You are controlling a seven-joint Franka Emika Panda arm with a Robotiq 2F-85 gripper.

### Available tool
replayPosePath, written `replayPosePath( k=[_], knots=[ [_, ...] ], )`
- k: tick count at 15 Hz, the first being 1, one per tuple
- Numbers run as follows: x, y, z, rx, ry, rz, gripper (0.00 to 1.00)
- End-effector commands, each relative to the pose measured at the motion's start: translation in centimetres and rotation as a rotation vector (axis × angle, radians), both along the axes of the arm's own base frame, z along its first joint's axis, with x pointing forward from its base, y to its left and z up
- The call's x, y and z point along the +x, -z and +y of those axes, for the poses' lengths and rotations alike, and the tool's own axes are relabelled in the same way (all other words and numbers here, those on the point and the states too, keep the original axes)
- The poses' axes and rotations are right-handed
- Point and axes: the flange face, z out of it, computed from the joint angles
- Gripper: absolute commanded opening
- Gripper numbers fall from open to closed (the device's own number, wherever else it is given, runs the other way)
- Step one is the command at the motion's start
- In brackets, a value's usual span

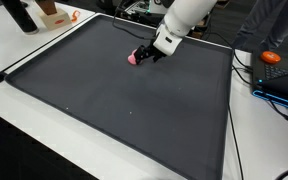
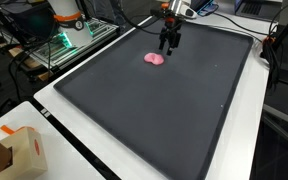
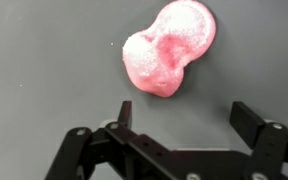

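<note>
The white table takes up most of the room in front of me, and nearly all of its top is covered by a broad, dark grey rubbery mat with a thin pale border. Over the far part of that mat leans the white robot arm – its upper links are cut off by the top of the frame in both exterior views.

At its end hangs the black two-fingered gripper, pointing down at the mat. The wrist view shows its jaws spread wide with nothing between them; it has hold of nothing.

The glittery pink lump of soft putty, shaped like two blobs pressed together, lies flat on the mat just ahead of the fingertips and a little toward one finger – near, but clear of both, with bare mat showing in between. In an exterior view the lump sits just beside the gripper.

From the exterior views the fingers are too small to read, and I cannot tell whether the tips touch the mat. The wrist view cuts off the gripper's body at the bottom edge.
</note>
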Motion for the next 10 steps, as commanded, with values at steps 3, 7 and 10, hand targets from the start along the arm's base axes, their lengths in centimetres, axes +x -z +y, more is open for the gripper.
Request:
replayPosePath(
  k=[3, 7, 10],
  knots=[
    [1.1, -3.0, -1.9, 0.084, 0.138, 0.004, 1.00],
    [2.2, -6.7, -3.8, 0.166, 0.289, -0.032, 1.00],
    [2.8, -9.7, -5.4, 0.225, 0.402, -0.065, 1.00]
  ],
)
